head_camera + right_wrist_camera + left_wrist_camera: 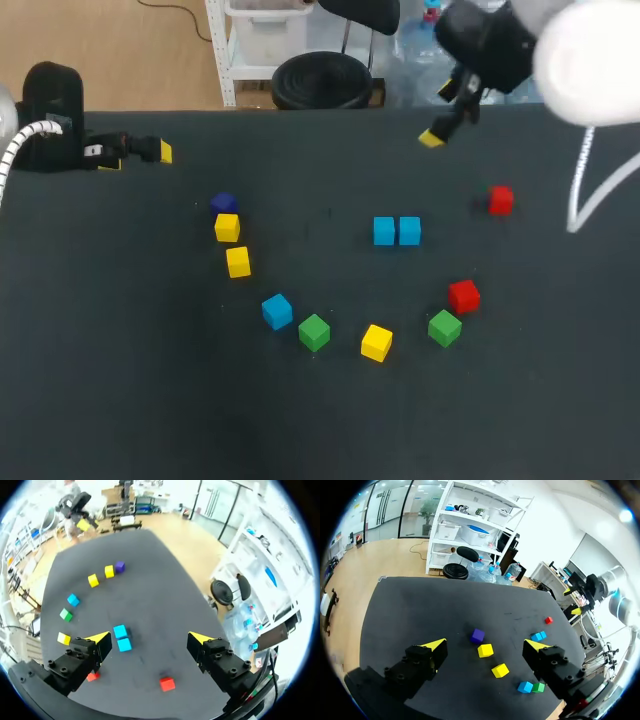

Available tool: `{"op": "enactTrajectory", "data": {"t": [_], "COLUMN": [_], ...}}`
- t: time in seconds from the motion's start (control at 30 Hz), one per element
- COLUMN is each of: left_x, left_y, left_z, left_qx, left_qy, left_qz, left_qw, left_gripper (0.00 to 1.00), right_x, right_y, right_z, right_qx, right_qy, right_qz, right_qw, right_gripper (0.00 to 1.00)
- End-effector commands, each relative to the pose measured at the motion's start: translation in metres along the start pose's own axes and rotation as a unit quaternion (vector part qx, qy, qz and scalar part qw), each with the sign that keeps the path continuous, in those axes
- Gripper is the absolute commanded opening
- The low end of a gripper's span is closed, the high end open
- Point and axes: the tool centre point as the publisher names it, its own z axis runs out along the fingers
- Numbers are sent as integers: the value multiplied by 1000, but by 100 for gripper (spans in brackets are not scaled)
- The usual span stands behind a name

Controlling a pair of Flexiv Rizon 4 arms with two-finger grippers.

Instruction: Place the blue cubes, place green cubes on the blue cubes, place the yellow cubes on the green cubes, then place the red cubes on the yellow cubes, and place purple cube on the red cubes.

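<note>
Dark worktop (100, 350) carries two blue cubes (384, 231) side by side at its middle, and a third blue cube (277, 311) lies apart beside a green cube (314, 332). Nothing is stacked yet, so I judge every upper layer remains. Both the left tool (486, 645) and the right tool (149, 638) hang spread wide, empty.

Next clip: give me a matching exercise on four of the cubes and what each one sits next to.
Things:
1. purple cube
2. blue pair
3. single blue cube
4. far red cube

Places:
A. beside a green cube
B. alone, apart from all the others
C. touching each other, side by side
D. right next to a yellow cube

Pairs: 1-D, 2-C, 3-A, 4-B.
</note>
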Motion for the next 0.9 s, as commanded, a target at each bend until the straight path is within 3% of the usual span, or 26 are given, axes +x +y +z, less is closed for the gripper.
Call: {"op": "enactTrajectory", "data": {"t": [0.03,0.23,0.43,0.73,0.9], "left_x": [1,1,1,1,1], "left_y": [3,3,3,3,3], "left_z": [0,0,0,0,0], "left_qx": [6,6,6,6,6], "left_qy": [-3,-3,-3,-3,-3], "left_qz": [1,1,1,1,1], "left_qw": [1000,1000,1000,1000,1000], "left_gripper": [100,100,100,100,100], "right_x": [21,51,80,109,121], "right_y": [5,-8,-2,10,4], "right_z": [-37,-64,-78,-77,-80], "right_qx": [33,57,69,63,80], "right_qy": [-91,-96,-92,-83,-86], "right_qz": [16,57,78,101,119], "right_qw": [995,992,990,989,986], "right_gripper": [100,100,100,100,100]}}
